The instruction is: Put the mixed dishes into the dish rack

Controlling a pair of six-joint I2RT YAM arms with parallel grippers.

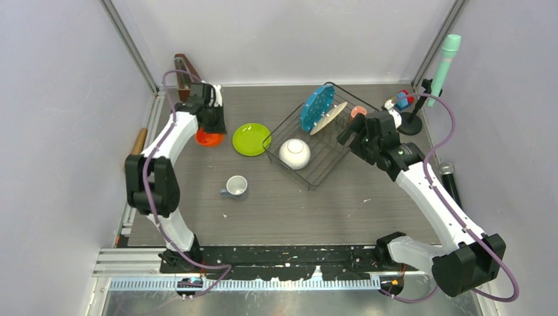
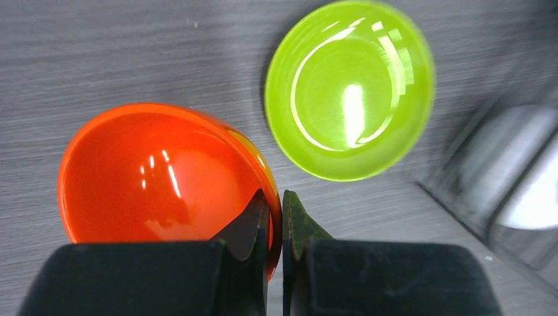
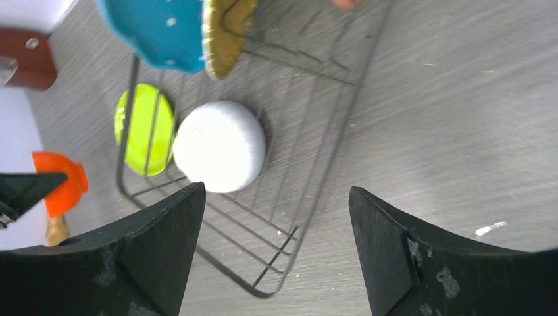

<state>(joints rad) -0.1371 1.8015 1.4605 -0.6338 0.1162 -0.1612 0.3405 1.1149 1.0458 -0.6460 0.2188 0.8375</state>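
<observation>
The left pincer (image 2: 275, 201) is shut to a sliver on the rim of the small glossy orange bowl (image 2: 151, 168), one finger inside and one outside, near the far-left corner of the dark grey wood-grain desk (image 1: 296, 217). Just beside the bowl lies the small lime-green plate (image 2: 349, 89). The right pincer (image 3: 276, 191) stands wide open and holds nothing, hovering over the black wire dish rack (image 1: 324, 161) toward the desk's far-right. There the white bowl (image 3: 220, 146) sits upside down and the blue white-dotted plate (image 1: 316, 107) stands on edge. The pale grey-white mug (image 1: 235, 186) sits mid-desk.
</observation>
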